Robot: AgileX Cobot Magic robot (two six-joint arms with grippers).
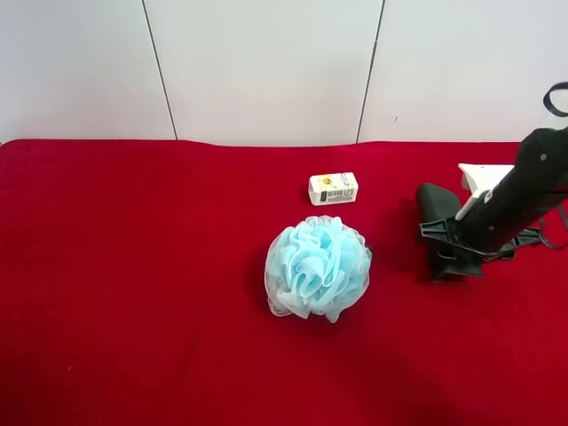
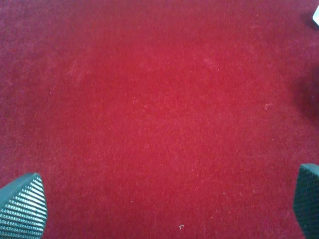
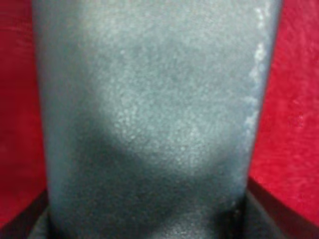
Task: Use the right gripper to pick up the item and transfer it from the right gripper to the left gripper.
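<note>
Right gripper [image 1: 441, 241]: low over the cloth at the exterior high view's right edge, on a bulky black arm with a white bracket [image 1: 484, 177] behind the wrist.
Right gripper state: dark finger parts show at both side edges of the item in the right wrist view. Whether they pinch it or only flank it, I cannot tell.
The item [image 3: 149, 114]: a flat, matte grey-black case lying between the right gripper's fingers. It fills nearly the whole right wrist view and juts out past the fingertips, away from the arm [image 1: 437, 202]. Whether it rests on the cloth or is raised off it, I cannot tell.
Red cloth [image 1: 133, 266]: under the gripper and showing at both sides of the item; it covers the whole table.
Blue mesh pouf [image 1: 318, 268]: well apart from the right gripper, out toward the middle of the cloth.
Small white-and-yellow box [image 1: 333, 188]: also well apart from the gripper, just beyond the pouf, toward the wall.
Left gripper [image 2: 164, 204]: seen only in its own wrist view, with ribbed fingertips [image 2: 22, 209] spread wide. Nothing is between them, and bare red cloth lies below.
Wall [image 1: 266, 62]: pale panels behind the table's far edge.
</note>
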